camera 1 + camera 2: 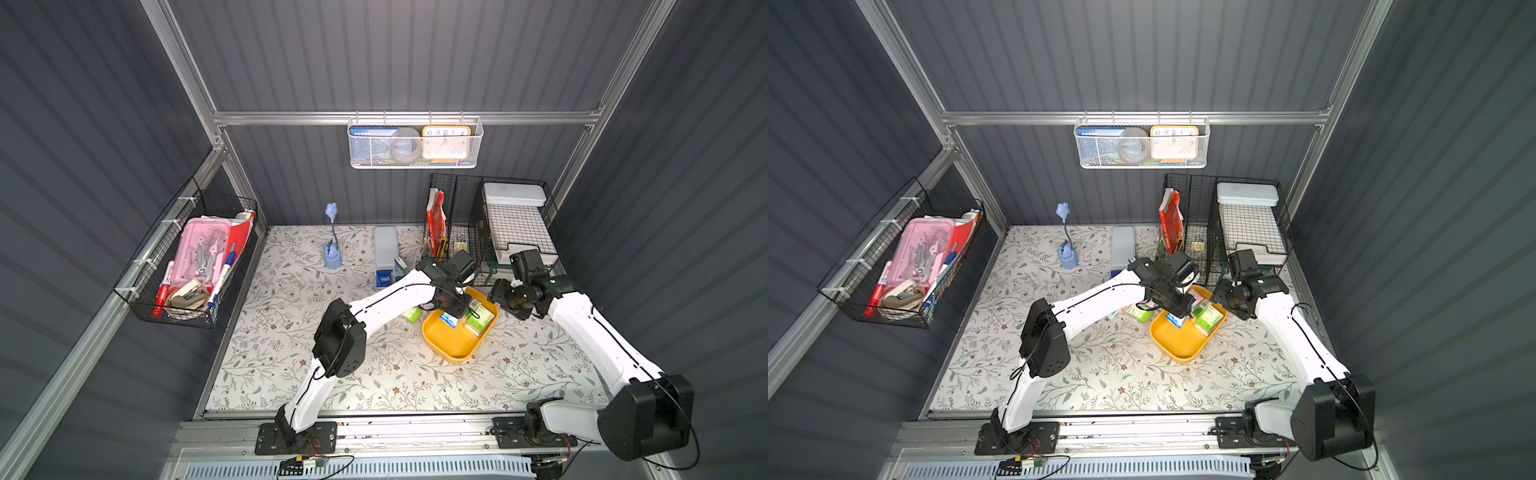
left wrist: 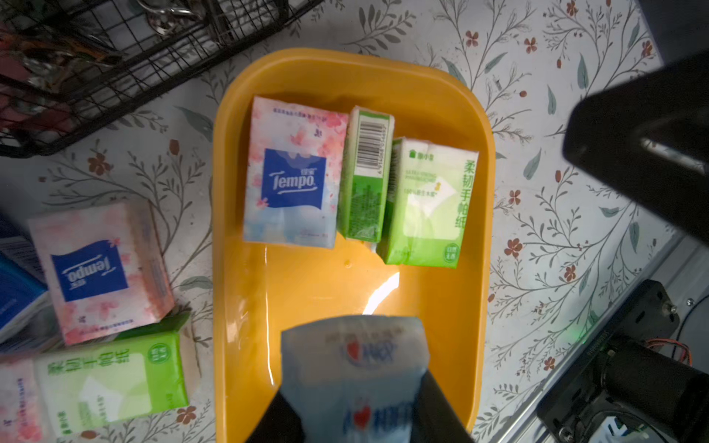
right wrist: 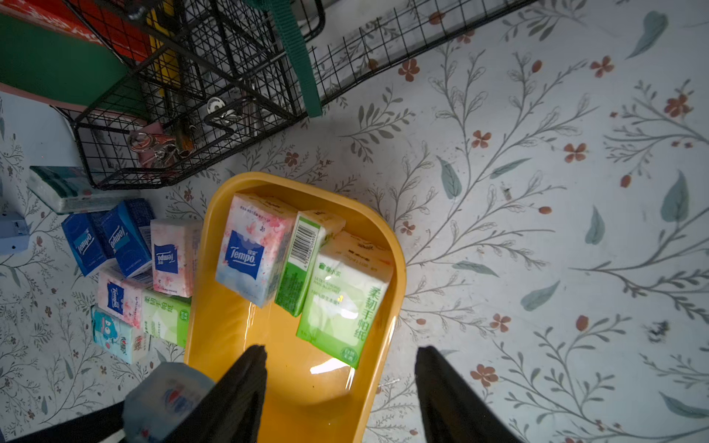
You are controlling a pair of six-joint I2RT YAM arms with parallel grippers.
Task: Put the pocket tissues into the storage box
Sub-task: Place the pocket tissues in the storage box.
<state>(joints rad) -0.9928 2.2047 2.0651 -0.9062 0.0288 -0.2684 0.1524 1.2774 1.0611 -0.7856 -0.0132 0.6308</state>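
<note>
Logging one moment of the two-arm rig.

Left gripper (image 2: 355,383): clamped on a pale blue packet (image 2: 355,353) of tissues. Red heart on the wrapper, print too blurred to read. The packet hangs over the bare end of the yellow tub (image 2: 326,291). How high it is above the tub's floor cannot be told.

Right gripper (image 3: 341,349): fingers spread wide, nothing between them, poised beside the tub. In both top views it sits just beside the tub's far corner, near the black wire basket (image 1: 515,232).

Inside the tub: three packets in a row at the end nearest the basket, each touching the next.
- A pink packet (image 2: 293,172), face up, blue label.
- A barcode packet (image 2: 366,172), green, standing on its edge between the other two.
- A green packet (image 2: 426,203), face up against the tub's wall.

Outside the tub: a cluster on the flowered table (image 1: 291,332), beside one long wall.
- Two dark blue packets (image 3: 126,241).
- Two loose pink packets (image 3: 172,257).
- One loose green packet (image 3: 165,316).
- One light blue packet (image 3: 115,337) with a cartoon face.

The nearest loose pink packet lies a little off the tub's wall; it does not touch. A teal-and-white packet (image 3: 65,188) lies at the foot of the wire basket, apart from the tub.
</note>
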